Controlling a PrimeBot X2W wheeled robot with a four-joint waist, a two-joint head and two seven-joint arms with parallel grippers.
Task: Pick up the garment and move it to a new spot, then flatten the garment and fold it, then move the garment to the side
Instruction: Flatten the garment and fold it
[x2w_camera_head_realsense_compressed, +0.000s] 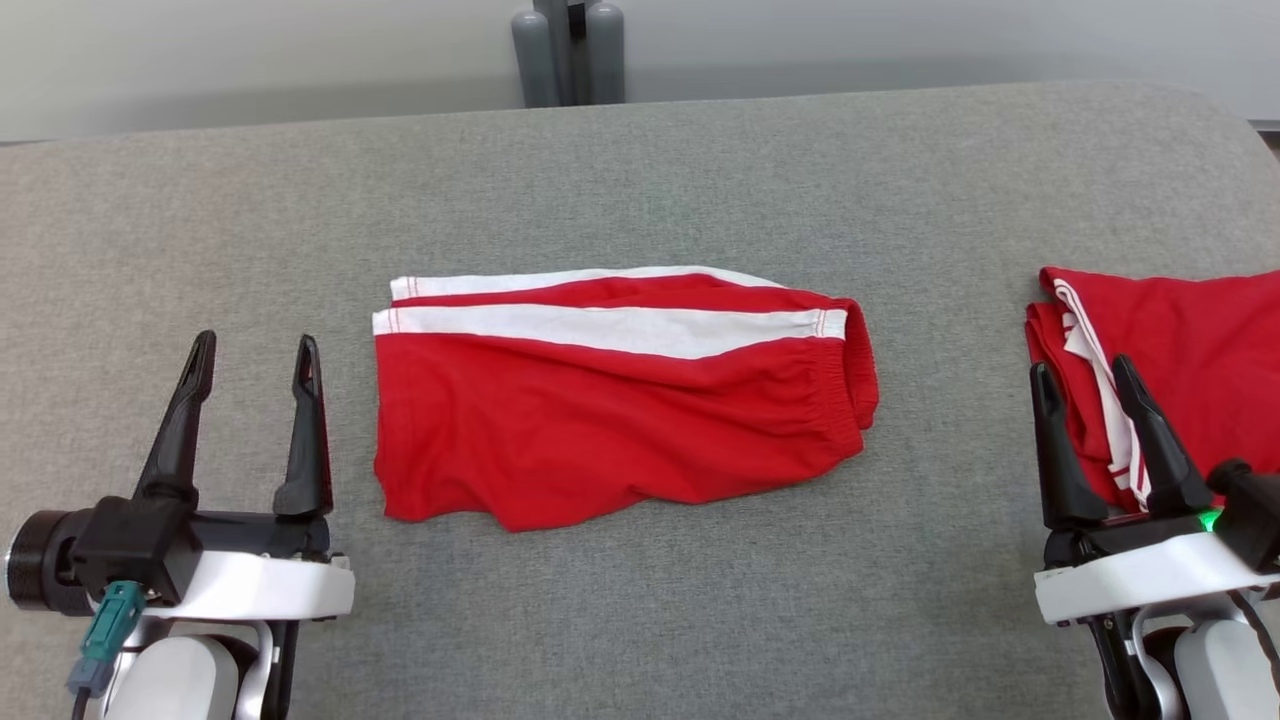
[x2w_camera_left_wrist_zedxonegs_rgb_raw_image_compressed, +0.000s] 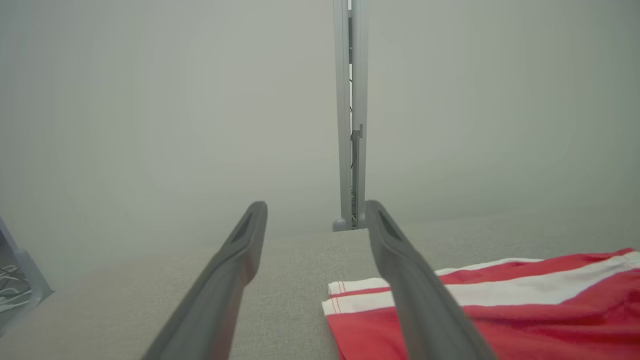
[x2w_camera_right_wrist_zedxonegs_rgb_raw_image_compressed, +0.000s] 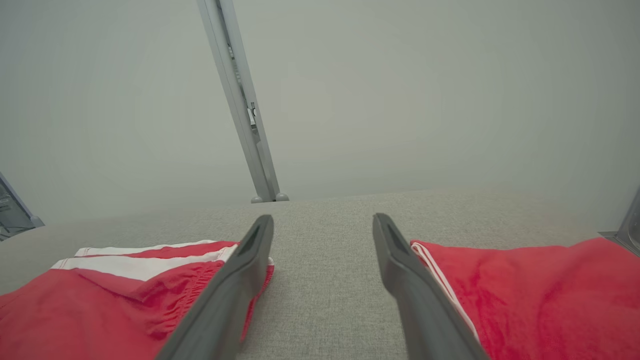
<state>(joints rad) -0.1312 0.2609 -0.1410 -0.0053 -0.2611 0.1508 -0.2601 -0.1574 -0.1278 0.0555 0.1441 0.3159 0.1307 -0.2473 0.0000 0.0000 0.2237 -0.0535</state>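
Left gripper (x2w_camera_head_realsense_compressed: 256, 343) and right gripper (x2w_camera_head_realsense_compressed: 1082, 367) are spread wide; nothing is gripped. Two red garments are counted: folded shorts (x2w_camera_head_realsense_compressed: 620, 400) between them, second garment (x2w_camera_head_realsense_compressed: 1190, 340) just beyond the right gripper.

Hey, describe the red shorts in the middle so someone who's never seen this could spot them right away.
Look at the grey table. At its middle lie red shorts, folded flat. Unlike the red garment at the right edge, with its thin white stripes, these carry broad white bands along the far side.
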